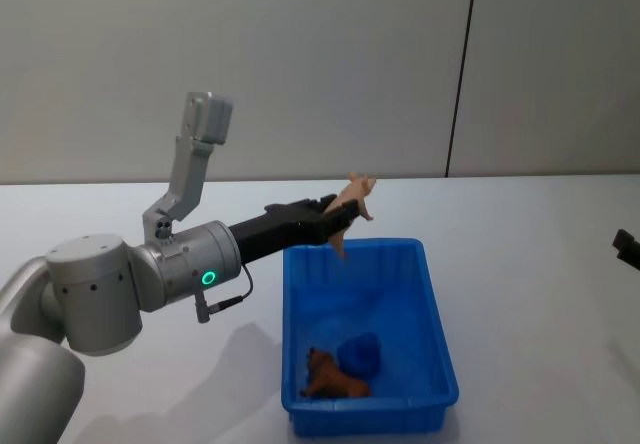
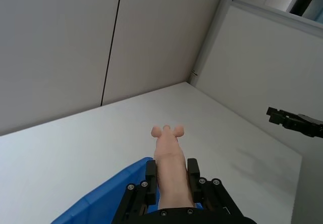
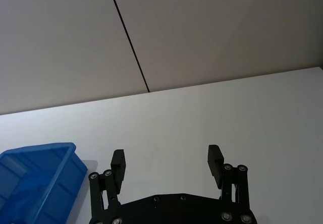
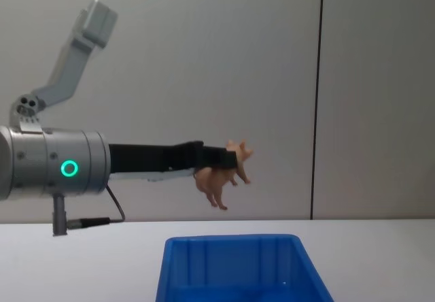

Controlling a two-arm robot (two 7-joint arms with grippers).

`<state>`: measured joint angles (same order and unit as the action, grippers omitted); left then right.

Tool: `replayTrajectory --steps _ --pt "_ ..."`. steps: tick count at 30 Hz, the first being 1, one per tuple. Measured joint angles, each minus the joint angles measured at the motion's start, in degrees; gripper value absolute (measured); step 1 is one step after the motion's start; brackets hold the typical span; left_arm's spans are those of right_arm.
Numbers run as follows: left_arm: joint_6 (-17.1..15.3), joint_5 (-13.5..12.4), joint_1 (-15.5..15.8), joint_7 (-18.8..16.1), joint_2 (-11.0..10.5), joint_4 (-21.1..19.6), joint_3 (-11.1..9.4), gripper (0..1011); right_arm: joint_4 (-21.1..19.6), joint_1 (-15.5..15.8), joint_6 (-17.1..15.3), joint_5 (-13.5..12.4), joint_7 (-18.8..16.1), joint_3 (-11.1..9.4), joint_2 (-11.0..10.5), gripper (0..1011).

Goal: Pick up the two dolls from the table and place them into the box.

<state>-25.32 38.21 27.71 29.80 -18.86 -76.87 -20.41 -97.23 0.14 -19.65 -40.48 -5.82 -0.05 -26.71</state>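
Observation:
A pale pink doll (image 1: 352, 204) hangs in the air above the far rim of the blue box (image 1: 438, 344), with my left gripper (image 1: 335, 220) opening around its body. In the left wrist view the doll (image 2: 168, 153) sticks out between the black fingers (image 2: 150, 176), over the box's corner (image 2: 108, 199). From the chest view the doll (image 4: 219, 177) dangles well above the box (image 4: 231, 264). A small orange-brown toy figure (image 1: 335, 379) lies inside the box near its front wall. My right gripper (image 3: 167, 159) is open and holds nothing, off to the right of the box above the table (image 3: 212, 113).
A dark blue lump (image 1: 360, 352) lies in the box beside the brown figure. Grey wall panels with a dark seam (image 1: 462, 64) stand behind the white table (image 1: 540, 294). My right gripper's tip (image 1: 628, 247) shows at the head view's right edge.

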Motion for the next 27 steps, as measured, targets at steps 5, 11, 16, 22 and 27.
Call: replayTrajectory --steps 5,11,16,22,27 --pt "-1.7 -0.25 1.02 1.41 0.52 1.84 -0.36 487 0.0 0.0 0.0 0.0 0.0 0.0 0.0 1001" --pt "-2.91 -0.46 1.7 2.42 0.89 3.13 -0.61 655 0.0 0.0 0.0 0.0 0.0 0.0 0.0 1001" --pt "-3.31 -0.5 1.96 2.69 0.99 3.53 -0.69 814 0.0 0.0 0.0 0.0 0.0 0.0 0.0 1001" --pt "-1.83 -0.49 1.63 1.9 0.75 2.81 -0.67 982 0.0 0.0 0.0 0.0 0.0 0.0 0.0 1001" --pt "0.28 -0.48 0.96 0.45 0.38 1.48 -0.56 1001 0.0 0.0 0.0 0.0 0.0 0.0 0.0 1001"
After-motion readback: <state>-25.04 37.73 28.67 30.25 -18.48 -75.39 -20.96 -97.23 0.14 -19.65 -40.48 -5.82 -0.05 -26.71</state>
